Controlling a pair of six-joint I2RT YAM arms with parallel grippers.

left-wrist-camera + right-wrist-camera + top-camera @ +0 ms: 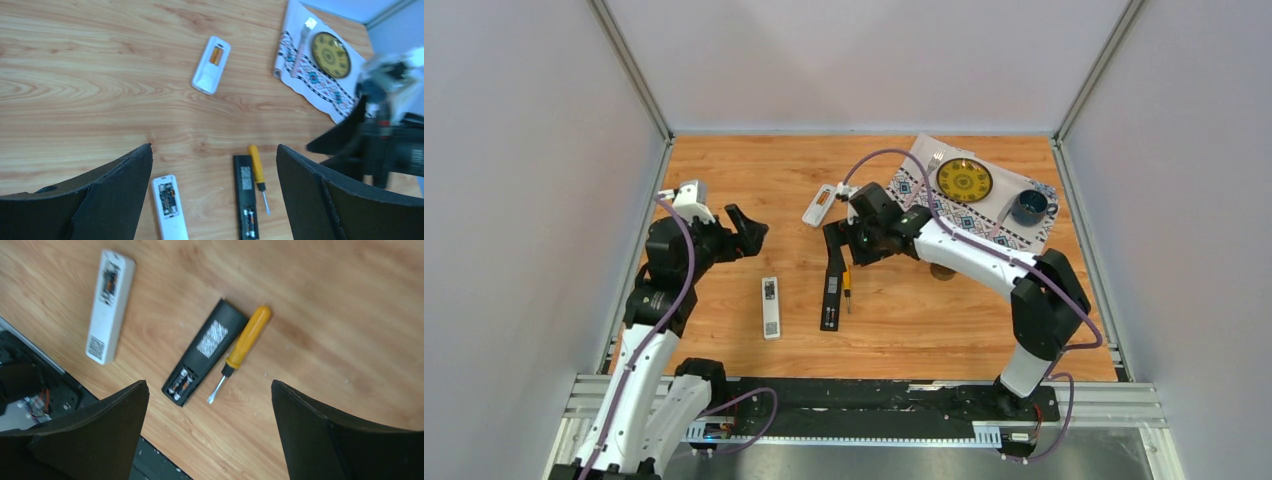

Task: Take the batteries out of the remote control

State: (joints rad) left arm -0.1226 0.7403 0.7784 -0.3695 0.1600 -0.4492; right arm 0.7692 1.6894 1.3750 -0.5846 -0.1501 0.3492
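Observation:
A black remote (pixel 831 290) lies face down in mid-table, its compartment open with two batteries (pixel 250 220) at its near end; they also show in the right wrist view (pixel 181 383). A white remote (pixel 770 306) lies to its left, with dark batteries (pixel 166 195) in its open compartment. A smaller white remote (pixel 820 205) lies farther back with a golden-orange battery (pixel 216 54) showing. My left gripper (pixel 749 232) is open and empty, above the table left of the remotes. My right gripper (pixel 844 248) is open and empty, above the black remote's far end.
A yellow-handled screwdriver (pixel 846 288) lies right beside the black remote. A patterned cloth (pixel 996 228) at the back right holds a yellow plate (pixel 964 180), a blue cup (pixel 1029 207) and a fork (pixel 302 40). A metal rail (pixel 874 400) runs along the near edge.

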